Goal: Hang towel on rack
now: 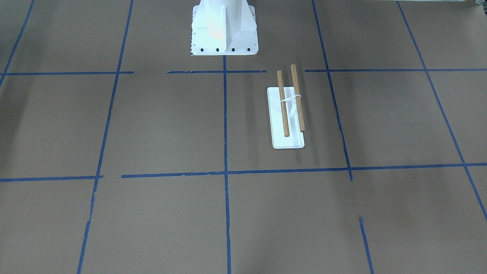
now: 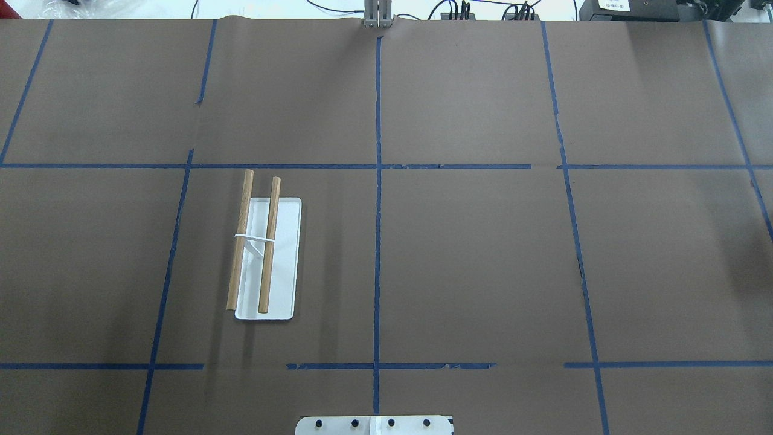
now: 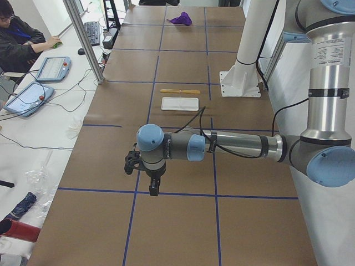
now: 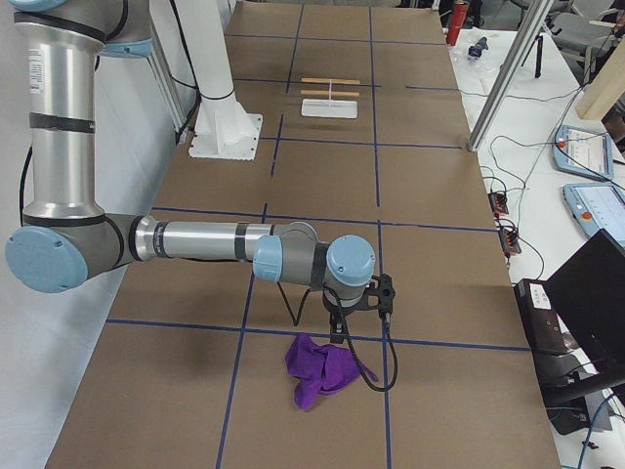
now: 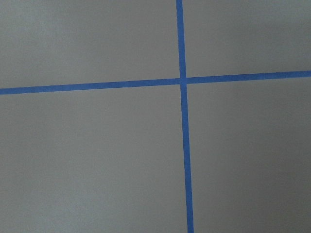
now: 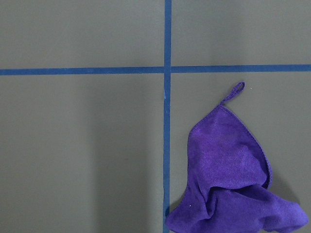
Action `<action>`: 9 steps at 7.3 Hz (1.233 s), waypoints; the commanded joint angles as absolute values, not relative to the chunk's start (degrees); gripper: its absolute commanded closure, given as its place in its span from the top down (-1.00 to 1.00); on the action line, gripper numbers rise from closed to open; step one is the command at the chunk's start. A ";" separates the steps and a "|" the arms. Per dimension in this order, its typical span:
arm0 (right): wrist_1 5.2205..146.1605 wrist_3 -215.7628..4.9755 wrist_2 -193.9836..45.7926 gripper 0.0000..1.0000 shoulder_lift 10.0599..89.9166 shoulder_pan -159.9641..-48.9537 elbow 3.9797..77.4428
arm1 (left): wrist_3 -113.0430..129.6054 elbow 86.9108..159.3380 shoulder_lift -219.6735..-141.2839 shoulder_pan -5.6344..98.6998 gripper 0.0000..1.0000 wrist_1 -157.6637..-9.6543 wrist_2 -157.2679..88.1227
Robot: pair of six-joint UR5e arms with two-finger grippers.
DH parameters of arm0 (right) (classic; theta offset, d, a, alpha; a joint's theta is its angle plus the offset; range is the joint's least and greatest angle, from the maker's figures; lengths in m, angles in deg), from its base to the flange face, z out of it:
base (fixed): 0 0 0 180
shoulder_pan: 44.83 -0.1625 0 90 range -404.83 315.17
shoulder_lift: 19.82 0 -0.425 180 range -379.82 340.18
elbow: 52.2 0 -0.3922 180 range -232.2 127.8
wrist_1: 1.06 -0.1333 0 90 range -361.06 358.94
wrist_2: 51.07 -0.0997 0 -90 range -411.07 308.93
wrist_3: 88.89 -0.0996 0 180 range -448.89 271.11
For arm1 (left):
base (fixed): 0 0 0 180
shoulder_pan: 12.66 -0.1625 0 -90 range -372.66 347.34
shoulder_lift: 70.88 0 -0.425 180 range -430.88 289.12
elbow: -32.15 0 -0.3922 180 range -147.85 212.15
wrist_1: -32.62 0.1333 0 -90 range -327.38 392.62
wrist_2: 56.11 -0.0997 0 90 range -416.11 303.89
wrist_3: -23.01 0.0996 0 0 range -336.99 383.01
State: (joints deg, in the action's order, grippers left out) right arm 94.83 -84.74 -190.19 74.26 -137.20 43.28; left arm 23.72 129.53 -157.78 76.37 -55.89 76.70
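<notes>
The purple towel lies crumpled on the brown table at its right end, well apart from the rack. The right gripper hangs just beside the towel. The left gripper hangs over a blue tape cross. It cannot be told whether either gripper's fingers are apart or together.

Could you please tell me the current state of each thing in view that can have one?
towel: crumpled on the table, not held, not on the rack.
rack: upright, nothing hung on it.
left gripper: hangs over the table, far from the rack; fingers open or shut, cannot tell.
right gripper: hangs over the table beside the towel; fingers open or shut, cannot tell.
</notes>
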 commanded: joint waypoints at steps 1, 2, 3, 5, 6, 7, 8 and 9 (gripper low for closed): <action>94.83 -84.50 -190.12 1.00 74.22 -137.20 43.25 | 23.63 129.80 -158.07 76.37 1.00 -55.89 76.70; 94.83 -84.67 -190.12 1.00 74.05 -137.20 43.17 | 23.45 130.24 -158.25 76.28 1.00 -55.89 76.70; 93.79 -84.67 -190.55 1.00 73.35 -137.11 43.69 | 23.45 130.41 -158.33 76.28 1.00 -55.89 76.70; 91.41 -88.26 -190.12 1.00 72.64 -137.11 41.60 | 23.45 130.86 -158.34 76.28 1.00 -55.88 76.70; 89.75 -88.10 -190.29 1.00 72.64 -137.03 36.19 | 23.45 131.03 -158.51 76.28 1.00 -55.89 76.70; 78.86 -87.67 -189.94 1.00 74.47 -137.02 31.52 | 23.45 131.03 -158.51 76.37 1.00 -55.89 76.78; 66.13 -87.58 -188.46 1.00 75.27 -136.76 24.95 | 23.54 131.12 -158.51 76.37 1.00 -55.97 76.78; 56.09 -87.84 -187.66 1.00 75.19 -134.06 19.14 | 23.54 131.12 -158.51 76.37 1.00 -55.97 76.78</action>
State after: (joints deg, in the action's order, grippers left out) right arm 69.29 -87.70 -188.79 74.77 -136.20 26.52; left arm 23.51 131.07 -158.50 76.36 -55.94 76.77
